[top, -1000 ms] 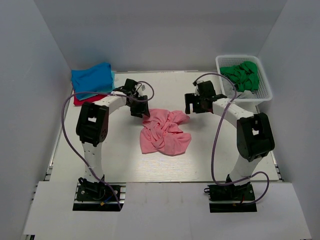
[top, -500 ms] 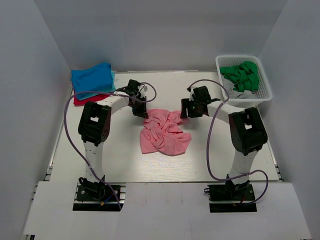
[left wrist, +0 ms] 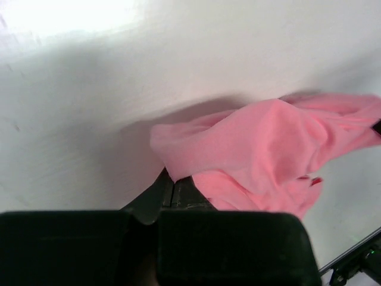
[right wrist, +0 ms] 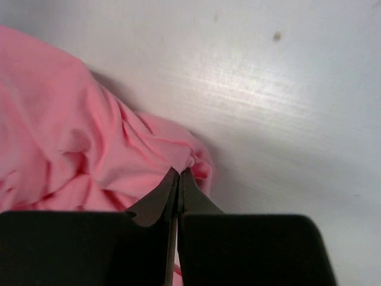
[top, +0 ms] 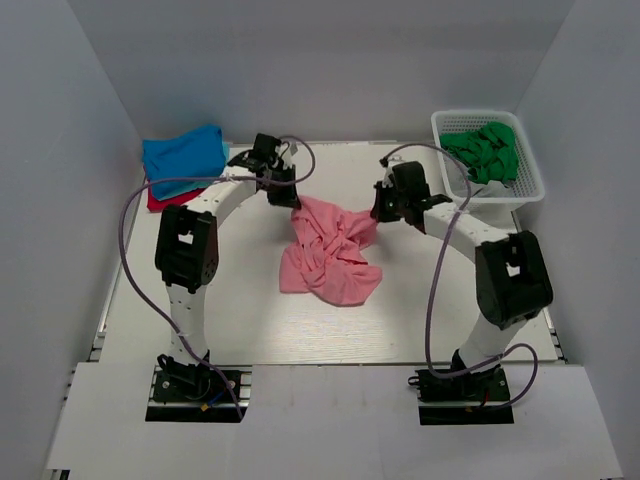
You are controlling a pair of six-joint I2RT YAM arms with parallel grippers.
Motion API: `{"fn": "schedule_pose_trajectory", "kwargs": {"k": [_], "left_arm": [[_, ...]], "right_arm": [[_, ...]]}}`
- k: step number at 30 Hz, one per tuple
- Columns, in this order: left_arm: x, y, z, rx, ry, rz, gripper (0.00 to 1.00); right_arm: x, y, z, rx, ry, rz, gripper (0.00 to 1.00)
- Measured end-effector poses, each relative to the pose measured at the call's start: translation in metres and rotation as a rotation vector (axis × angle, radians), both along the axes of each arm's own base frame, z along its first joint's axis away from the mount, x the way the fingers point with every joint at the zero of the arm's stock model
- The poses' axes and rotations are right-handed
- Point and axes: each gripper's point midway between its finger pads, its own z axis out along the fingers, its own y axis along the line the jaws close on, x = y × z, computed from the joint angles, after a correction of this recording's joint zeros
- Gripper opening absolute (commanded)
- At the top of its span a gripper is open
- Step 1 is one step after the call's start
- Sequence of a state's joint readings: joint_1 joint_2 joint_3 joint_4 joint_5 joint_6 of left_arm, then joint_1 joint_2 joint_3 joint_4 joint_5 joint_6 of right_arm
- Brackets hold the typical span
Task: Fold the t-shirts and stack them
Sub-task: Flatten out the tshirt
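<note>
The pink shirt [top: 330, 258] lay crumpled on the desk [top: 230, 320], just before and between the claws. The left claw [left wrist: 174, 182] and right claw [right wrist: 178, 174] each pinched its far edge. Beyond the left sat the blue shirt [top: 183, 155]; beyond the right, a basket [top: 532, 178] holding a green shirt [top: 485, 148].

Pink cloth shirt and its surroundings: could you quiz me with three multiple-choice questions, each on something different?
1. Where is the green crumpled cloth? A in the white plastic mesh basket; B on the floor; C in a pincer.
2. What colour tops the folded cloth stack? A yellow; B blue; C black.
3. How is the pink crumpled cloth t-shirt held? A not held; B by one pincer; C by both.
1 A: green fills it. 2 B: its top layer is blue. 3 C: left pincer and right pincer each pinch it.
</note>
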State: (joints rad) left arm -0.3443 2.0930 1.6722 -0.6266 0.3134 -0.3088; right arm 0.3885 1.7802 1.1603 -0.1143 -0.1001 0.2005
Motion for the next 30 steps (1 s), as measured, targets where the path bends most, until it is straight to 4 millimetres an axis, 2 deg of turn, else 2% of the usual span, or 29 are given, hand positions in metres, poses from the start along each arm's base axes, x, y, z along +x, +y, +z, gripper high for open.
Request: {"fn": "schedule_pose_trajectory", "kwargs": {"k": [3, 6, 9, 10, 11, 12, 15, 16, 21, 25, 30], "left_arm": [[0.023, -0.007, 0.04, -0.023, -0.096, -0.002, 0.0], [0.049, -0.012, 0.098, -0.059, -0.238, 0.005, 0.0], [0.07, -0.014, 0.166, -0.097, -0.392, 0.026, 0.0], [0.077, -0.013, 0.195, -0.112, -0.46, 0.035, 0.0], [0.081, -0.011, 0.218, -0.12, -0.515, 0.047, 0.0], [0.081, -0.009, 0.243, -0.133, -0.572, 0.054, 0.0], [0.064, 0.002, 0.309, -0.167, -0.72, 0.077, 0.0], [0.056, 0.006, 0.327, -0.176, -0.761, 0.084, 0.0], [0.004, 0.021, 0.42, -0.252, -0.962, 0.093, 0.0], [-0.037, 0.035, 0.466, -0.299, -1.077, 0.096, 0.0], [-0.081, 0.048, 0.492, -0.335, -1.152, 0.091, 0.0]], "right_arm": [[0.013, -0.006, 0.055, 0.008, -0.15, -0.031, 0.0], [0.032, -0.012, 0.123, 0.008, -0.326, -0.069, 0.0], [0.047, -0.018, 0.199, 0.013, -0.509, -0.095, 0.0], [0.05, -0.02, 0.224, 0.018, -0.565, -0.103, 0.0], [0.051, -0.023, 0.244, 0.019, -0.609, -0.111, 0.0], [0.051, -0.026, 0.273, 0.028, -0.668, -0.123, 0.0], [0.041, -0.035, 0.325, 0.029, -0.787, -0.135, 0.0], [0.035, -0.038, 0.337, 0.029, -0.816, -0.133, 0.0], [-0.004, -0.052, 0.403, 0.049, -0.973, -0.109, 0.0], [-0.042, -0.052, 0.446, 0.093, -1.082, -0.045, 0.0], [-0.088, -0.054, 0.483, 0.133, -1.186, 0.041, 0.0]]}}
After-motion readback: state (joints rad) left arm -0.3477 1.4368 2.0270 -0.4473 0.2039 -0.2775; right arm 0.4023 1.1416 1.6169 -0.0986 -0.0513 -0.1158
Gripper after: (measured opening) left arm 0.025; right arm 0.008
